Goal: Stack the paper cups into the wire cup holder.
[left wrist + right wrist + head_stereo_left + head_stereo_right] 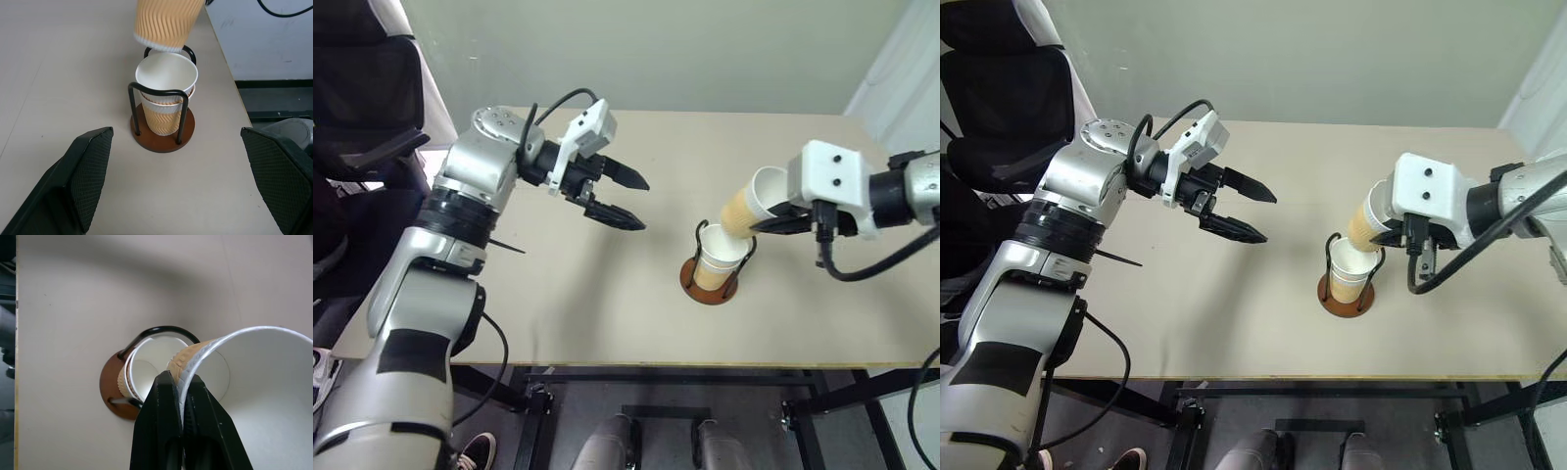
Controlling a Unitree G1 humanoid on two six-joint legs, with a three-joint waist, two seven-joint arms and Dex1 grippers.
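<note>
The wire cup holder [716,264] stands on the beige desk [607,294], toward its right half and near the front edge — a round reddish-brown base with two black wire loops rising from it. Two paper cups [167,98] sit nested inside it, upright, the white rim of the inner one just above the rim of the outer one, both between the loops.

The right gripper [182,382] is clamped on the wall of a third paper cup [751,203], one black finger inside the white rim and the other against the ribbed tan outside. This cup is tilted, its open mouth turned up and to the right, its narrow bottom pointing down toward the mouth of the nested cups. From the left wrist view the bottom hangs just above the far rim of the stack; whether it touches that rim I cannot tell.

The left gripper [625,201] hovers over the desk to the left of the holder, well apart from it, its two black fingers spread wide and holding nothing — aimed rightward at the holder.
</note>
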